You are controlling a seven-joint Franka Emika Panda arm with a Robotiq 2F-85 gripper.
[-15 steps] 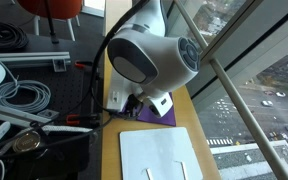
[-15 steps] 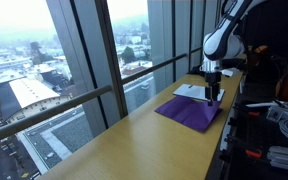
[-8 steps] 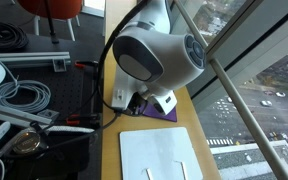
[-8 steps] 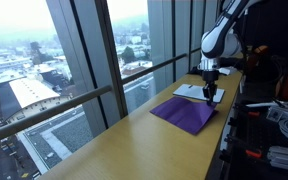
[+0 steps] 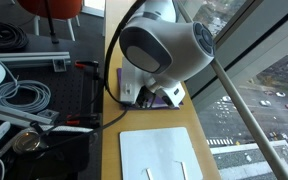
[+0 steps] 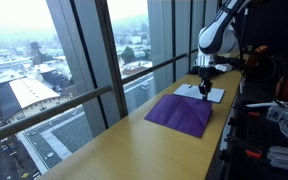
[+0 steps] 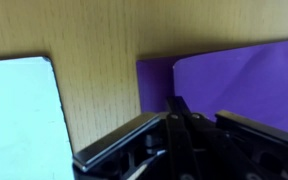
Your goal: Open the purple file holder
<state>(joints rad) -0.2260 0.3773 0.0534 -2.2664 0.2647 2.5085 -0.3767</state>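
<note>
The purple file holder (image 6: 177,111) lies on the wooden table (image 6: 104,150) by the window, and in an exterior view only a strip of it (image 5: 171,96) shows under the arm. My gripper (image 6: 205,86) stands at its far edge, jaws shut on the edge of the purple cover, which tilts up toward the fingers. In the wrist view the black fingers (image 7: 177,110) press together at the left edge of the purple cover (image 7: 234,80). The inside of the holder is hidden.
A white flat sheet (image 5: 161,155) lies beside the holder on the table (image 5: 109,150); the wrist view shows this sheet (image 7: 19,115) at left. Cables and black equipment (image 5: 24,100) crowd the side away from the window. The window rail (image 5: 244,105) borders the table.
The jaws closed from open to shut on the cover's edge. The gripper rose a little, and the purple cover's edge lifted with it and looks wider.
</note>
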